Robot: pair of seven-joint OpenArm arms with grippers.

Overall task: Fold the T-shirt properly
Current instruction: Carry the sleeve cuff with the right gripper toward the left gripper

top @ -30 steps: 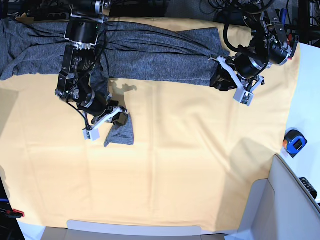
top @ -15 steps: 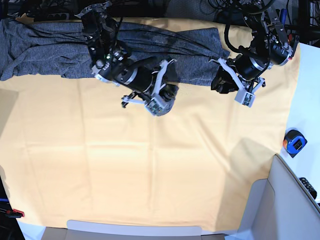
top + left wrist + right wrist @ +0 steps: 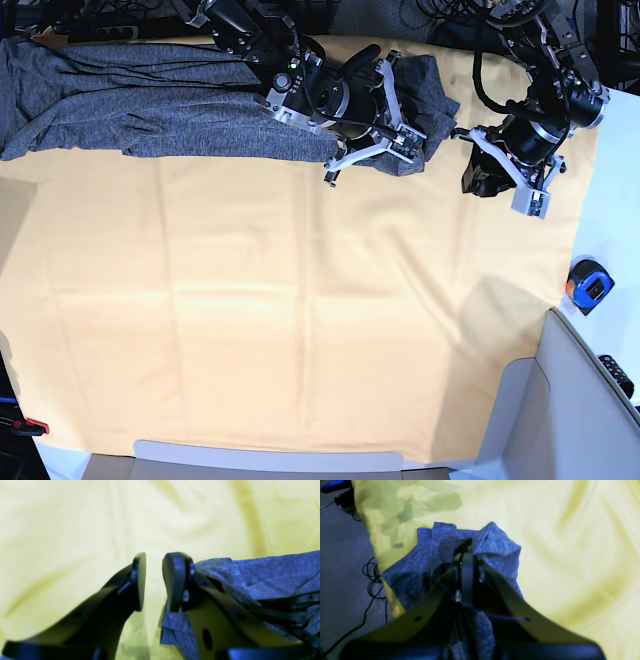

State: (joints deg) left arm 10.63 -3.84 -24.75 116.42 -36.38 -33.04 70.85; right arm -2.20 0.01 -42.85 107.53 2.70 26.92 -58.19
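T-shirt (image 3: 150, 100), heathered dark grey, lies bunched in a long band along the far edge of the yellow-orange table cloth (image 3: 300, 330), running from the cloth's far left corner to well past its middle. Right gripper (image 3: 400, 150) sits at the band's right end, raised well above the table. In the right wrist view its jaws are pressed together with a fold of the shirt (image 3: 492, 542) pinched between them, grey knit puckering up on both sides of the fingertips. Beyond that pinch, the cloth's edge and a patch of floor with black cables (image 3: 371, 577).

Left gripper (image 3: 520, 190) hangs over bare cloth just off the shirt's right end, apart from the right gripper. Left wrist view: its fingers (image 3: 175, 580) stand partly open, a narrow gap between the pads, only yellow cloth seen through the gap. Nothing held. Shirt fabric (image 3: 262, 575) lies just beside the outer face of one finger; contact cannot be told.

Tape measure (image 3: 588, 284) rests off the cloth's right edge.
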